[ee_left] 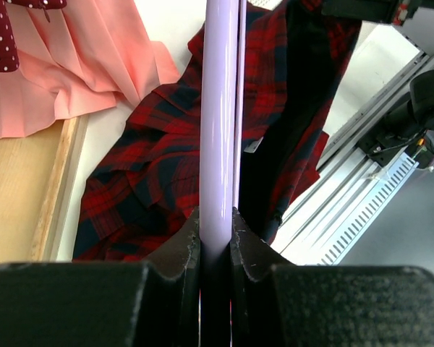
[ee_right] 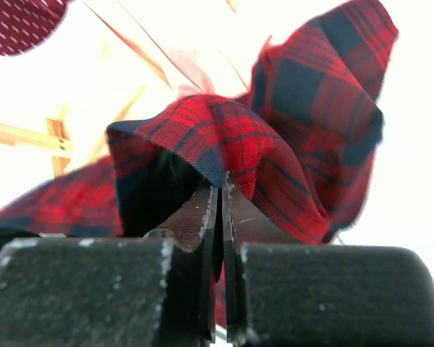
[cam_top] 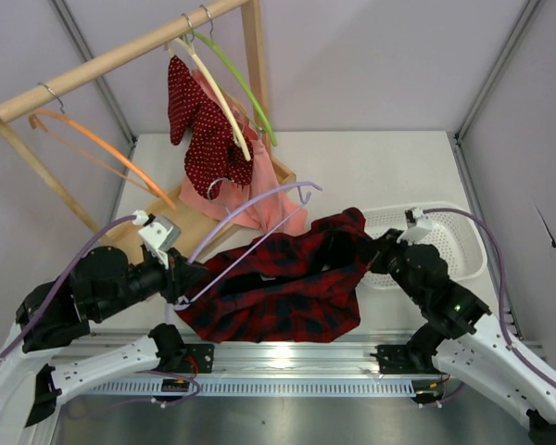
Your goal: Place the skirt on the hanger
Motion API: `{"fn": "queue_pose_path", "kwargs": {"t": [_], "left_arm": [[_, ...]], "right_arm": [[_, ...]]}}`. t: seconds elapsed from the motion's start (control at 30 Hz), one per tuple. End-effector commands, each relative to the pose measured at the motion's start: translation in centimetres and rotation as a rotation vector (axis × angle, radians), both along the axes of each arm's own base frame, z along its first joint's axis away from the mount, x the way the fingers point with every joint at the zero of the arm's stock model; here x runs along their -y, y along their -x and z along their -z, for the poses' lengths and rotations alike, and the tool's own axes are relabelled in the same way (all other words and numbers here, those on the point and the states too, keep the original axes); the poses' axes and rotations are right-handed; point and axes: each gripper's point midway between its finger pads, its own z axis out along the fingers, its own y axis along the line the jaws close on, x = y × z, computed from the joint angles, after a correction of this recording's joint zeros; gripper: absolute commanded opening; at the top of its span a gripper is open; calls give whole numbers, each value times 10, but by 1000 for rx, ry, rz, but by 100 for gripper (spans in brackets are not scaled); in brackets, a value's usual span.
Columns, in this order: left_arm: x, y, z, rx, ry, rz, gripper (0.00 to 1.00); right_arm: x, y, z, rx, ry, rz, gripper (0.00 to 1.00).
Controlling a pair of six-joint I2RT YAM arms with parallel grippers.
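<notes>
Seen from above the table, the left gripper (cam_top: 187,282) is clamped tight on one end of the hanger (ee_left: 220,108). The hanger's long axis runs from that grip at about 8 o'clock up toward its free end at 2 o'clock. The skirt (cam_top: 287,278) lies just to the 4 o'clock side of that line, bunched mid-table between the two arms, with the hanger's lower bar crossing its near-left part. Whether the bar passes inside the waist or merely rests over the cloth cannot be told.

At the skirt's 3 o'clock edge the right gripper (ee_right: 220,191) is pinched shut on a fold of fabric and lifts it clear of the table, beside the white basket (cam_top: 471,225). That arm is the nearer one to the cloth, so any feeding of skirt onto bar looks likely to run from 3 o'clock toward 9.

The skirt is red tartan crossed with dark navy, wide and loosely crumpled. It peaks in soft folds at the raised edge and lies flatter toward the rail at 6 o'clock.
</notes>
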Motion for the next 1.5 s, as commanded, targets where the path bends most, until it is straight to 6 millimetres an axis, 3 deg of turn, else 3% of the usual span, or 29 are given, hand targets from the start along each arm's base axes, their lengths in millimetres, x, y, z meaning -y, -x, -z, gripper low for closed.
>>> {"fn": "queue_pose_path", "kwargs": {"t": [0.0, 0.03, 0.07, 0.13, 0.17, 0.3, 0.43, 0.63, 0.73, 0.83, 0.93, 1.03, 1.07, 1.1, 1.17, 1.2, 1.3, 1.33, 1.47], "left_arm": [[5, -1, -9, 35, 34, 21, 0], [6, -1, -10, 39, 44, 18, 0], [5, -1, -8, 38, 49, 15, 0], [4, -2, -9, 44, 63, 6, 0], [3, -3, -5, 40, 59, -2, 0], [1, -5, -3, 44, 63, -22, 0], [-2, -6, -4, 52, 68, -38, 0], [-6, -5, -5, 59, 75, -44, 0], [-5, -6, -4, 60, 67, -40, 0], [-3, -7, -3, 60, 57, -37, 0], [0, -8, -4, 63, 55, -29, 0], [2, -8, -4, 66, 50, -22, 0], [2, -8, -3, 67, 48, -23, 0], [1, -9, -3, 69, 49, -24, 0], [2, -9, -4, 70, 52, -24, 0], [1, -9, -4, 69, 49, -26, 0], [-1, -8, -4, 70, 55, -30, 0], [-1, -8, -5, 71, 58, -30, 0], [-4, -8, -5, 66, 59, -40, 0]], "right_arm": [[-10, -27, -55, 147, -130, 69, 0], [-14, -30, -62, 156, -135, 60, 0], [-18, -33, -83, 200, -150, 48, 0], [-29, -39, -94, 210, -135, 15, 0], [-30, -40, -118, 250, -150, 10, 0], [-33, -42, -139, 281, -104, -11, 0], [-24, -40, -116, 250, -4, -7, 0], [-6, -28, -39, 35, 104, 30, 0], [-1, -19, -15, -56, 119, 37, 0], [1, -11, -5, -123, 140, 25, 13], [1, -6, -15, -152, 171, 0, 34], [-2, -4, -44, -133, 192, -39, 47], [-2, -3, -49, -129, 216, -60, 48], [-6, -3, -74, -92, 195, -76, 50], [-12, -5, -79, -113, 235, -97, 52], [-18, -6, -99, -74, 236, -123, 52], [-44, -3, -107, -49, 318, -208, 53], [-58, 6, -121, -11, 316, -261, 53], [-93, 17, -118, -20, 377, -375, 53]]}}
